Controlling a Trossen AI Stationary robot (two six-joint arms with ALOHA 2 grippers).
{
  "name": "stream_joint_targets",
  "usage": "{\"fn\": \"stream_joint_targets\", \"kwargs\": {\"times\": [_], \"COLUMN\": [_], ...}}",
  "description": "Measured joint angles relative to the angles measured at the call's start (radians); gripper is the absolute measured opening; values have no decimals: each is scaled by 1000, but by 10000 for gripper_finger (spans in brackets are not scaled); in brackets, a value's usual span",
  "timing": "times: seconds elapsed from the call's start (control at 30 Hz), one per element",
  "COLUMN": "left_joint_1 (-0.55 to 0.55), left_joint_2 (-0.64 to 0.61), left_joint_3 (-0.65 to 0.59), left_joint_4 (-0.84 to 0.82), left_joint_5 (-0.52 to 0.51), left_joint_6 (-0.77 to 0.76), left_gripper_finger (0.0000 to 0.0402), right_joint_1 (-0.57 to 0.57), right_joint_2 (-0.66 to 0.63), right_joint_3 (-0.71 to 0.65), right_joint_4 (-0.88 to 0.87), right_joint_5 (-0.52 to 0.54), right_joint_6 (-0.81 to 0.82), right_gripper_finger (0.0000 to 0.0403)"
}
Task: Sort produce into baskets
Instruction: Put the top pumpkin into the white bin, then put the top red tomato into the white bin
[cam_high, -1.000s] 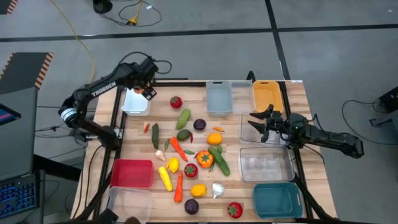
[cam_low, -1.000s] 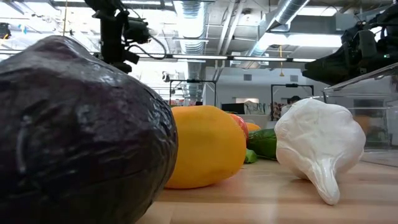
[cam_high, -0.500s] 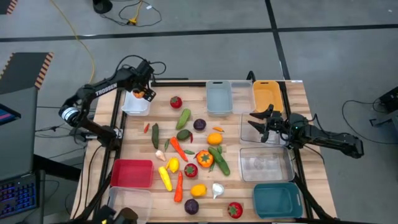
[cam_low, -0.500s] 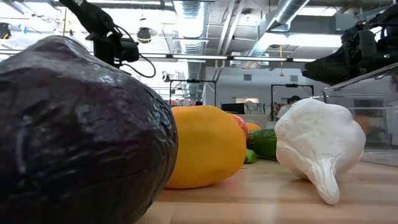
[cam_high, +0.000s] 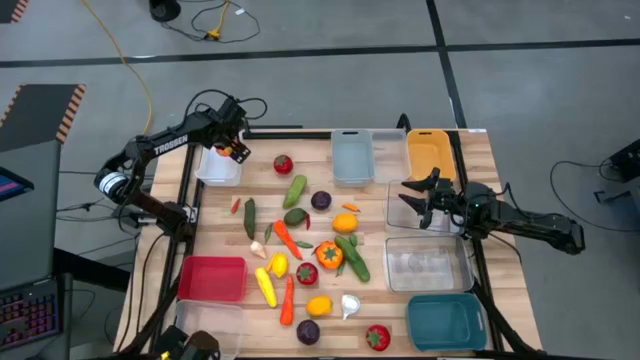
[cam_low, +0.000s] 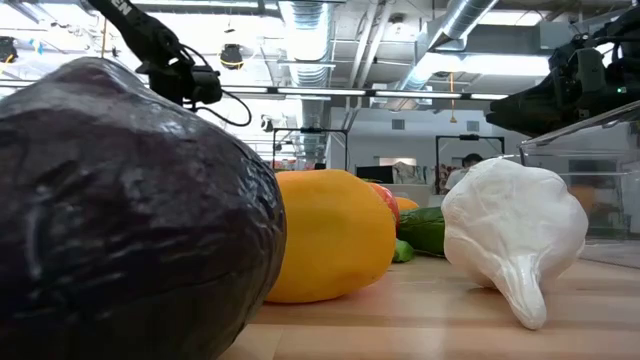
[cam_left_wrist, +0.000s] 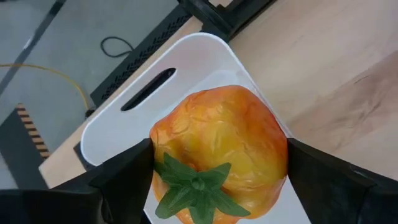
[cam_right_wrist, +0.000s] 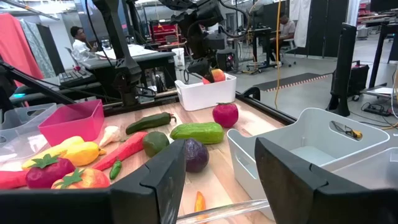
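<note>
left gripper (cam_high: 233, 148) shifted over white basket (cam_high: 217, 167).

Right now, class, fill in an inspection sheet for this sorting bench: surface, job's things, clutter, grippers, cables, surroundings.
Surface: wooden table, bare patches.
Job's things: loose produce mid-table; baskets around it; orange tomato over the white basket.
Clutter: nothing seen.
Grippers: left gripper above the white basket, fingers either side of the tomato; right gripper open over a clear basket.
Cables: yellow cable on the floor.
Surroundings: people at desks behind.
</note>
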Motion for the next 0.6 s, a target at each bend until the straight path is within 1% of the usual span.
{"fn": "stream_joint_targets", "kwargs": {"times": [0.1, 0.23, 0.33, 0.43, 0.53, 0.6], "left_joint_1": [16, 26, 25, 25, 13, -4], "left_joint_2": [0, 0, -11, -31, -58, -80], "left_joint_3": [0, 6, 34, 79, 114, 124], "left_joint_4": [0, -4, -4, -2, 2, 24], "left_joint_5": [26, 35, 53, 78, 151, 226], "left_joint_6": [-1, -5, 28, 36, 37, 37], "left_gripper_finger": [353, 381, 392, 394, 395, 395], "right_joint_1": [0, 0, 0, 0, 0, 0], "right_joint_2": [0, 0, 0, 0, 0, 0], "right_joint_3": [0, 0, 0, 0, 0, 0], "right_joint_4": [0, 0, 0, 0, 0, 0], "right_joint_5": [0, 0, 0, 0, 0, 0], "right_joint_6": [0, 0, 0, 0, 0, 0], "right_gripper_finger": [218, 218, 218, 218, 218, 218]}}
